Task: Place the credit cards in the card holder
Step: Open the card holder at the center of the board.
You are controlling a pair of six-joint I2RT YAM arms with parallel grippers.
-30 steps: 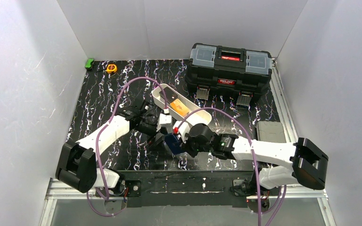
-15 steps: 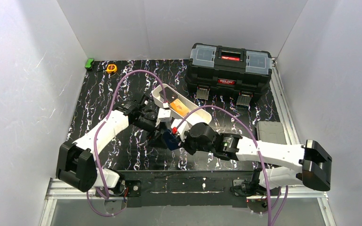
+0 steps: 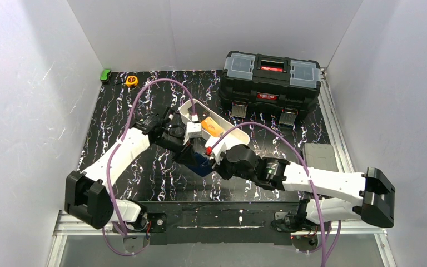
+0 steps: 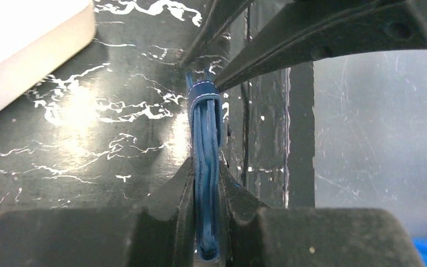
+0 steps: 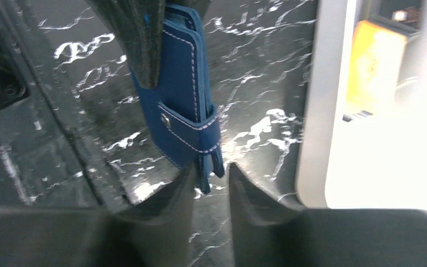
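Card holder (image 3: 202, 163): a navy-blue wallet, folded shut, above the middle of the black marbled tabletop (image 3: 117, 139), between the two gripper tips and just in front of the white tray. The left wrist view shows it edge-on (image 4: 203, 122). It does not touch the tabletop.
Strap (image 5: 192, 125): wraps over the edge of the card holder, and its loose ends point towards the right gripper.
Back left corner: a small green object (image 3: 106, 74) lies near a yellow tape measure (image 3: 131, 80), both well apart from the arms.
Left gripper (image 4: 205, 167): reaches in from the left. Its two black fingers (image 4: 175, 192) are closed tight on the card holder, one pressed against each flat side, so the left gripper has hold of it.
Right gripper (image 5: 211, 172): comes in from the right, opposite the left gripper. Its jaws stand a narrow slit apart, with the strap ends hanging in the gap. It does not appear to clamp them.
White tray (image 3: 231, 138): long and oblong, set at a slant just behind the grippers.
Orange card (image 3: 212, 128): lies flat inside the white tray, also seen from the right wrist (image 5: 372, 67).
Toolbox (image 3: 271, 80): big, black and closed, at the back right.
Grey block (image 3: 319, 156): flat, at the right edge of the tabletop, near the right arm.
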